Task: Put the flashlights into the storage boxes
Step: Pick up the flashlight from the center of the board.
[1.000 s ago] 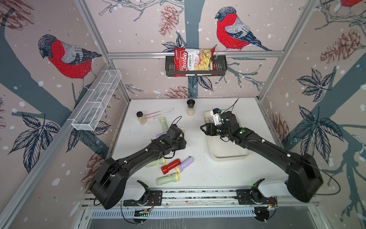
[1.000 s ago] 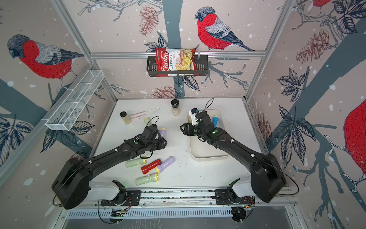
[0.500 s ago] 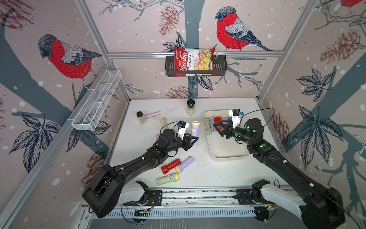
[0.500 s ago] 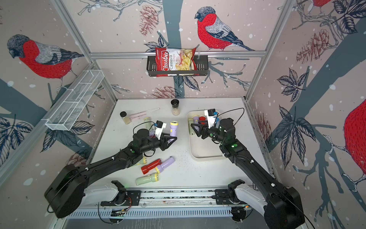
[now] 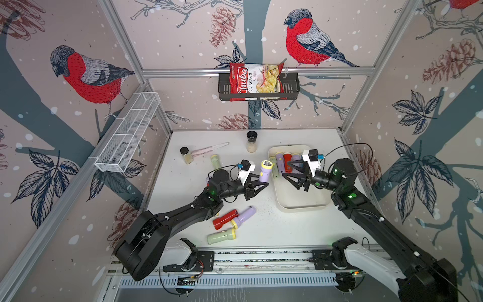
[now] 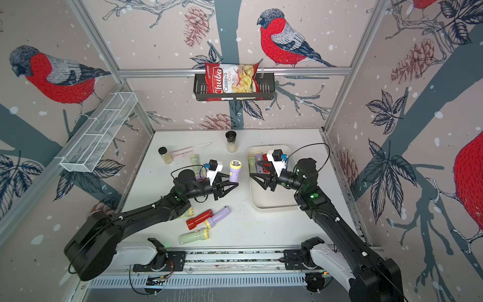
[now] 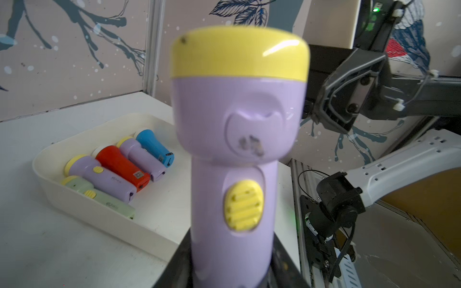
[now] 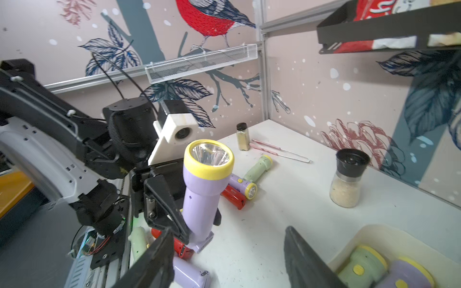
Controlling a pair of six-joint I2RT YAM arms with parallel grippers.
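Nearest me, three loose flashlights [image 5: 224, 219] lie on the desk [image 5: 261, 230] in front of the left arm: one red, one lilac, one green. Beyond them my left gripper [image 5: 262, 184] is clamped on the tail of a lilac flashlight [image 5: 265, 171]. It is held clear of the desk, long axis near upright, yellow head on top. The right gripper [image 5: 285, 170] faces it from just beside, jaws apart and empty, over the left side of the tray [image 5: 300, 202]. The tray lies to the right of the held flashlight. Five flashlights [image 7: 119, 169] are lined up at its far end and its near half is bare. I judge the right arm the nearer carrier: it must take the flashlight and lay it flat. One green flashlight [image 5: 215, 161] lies farthest back.
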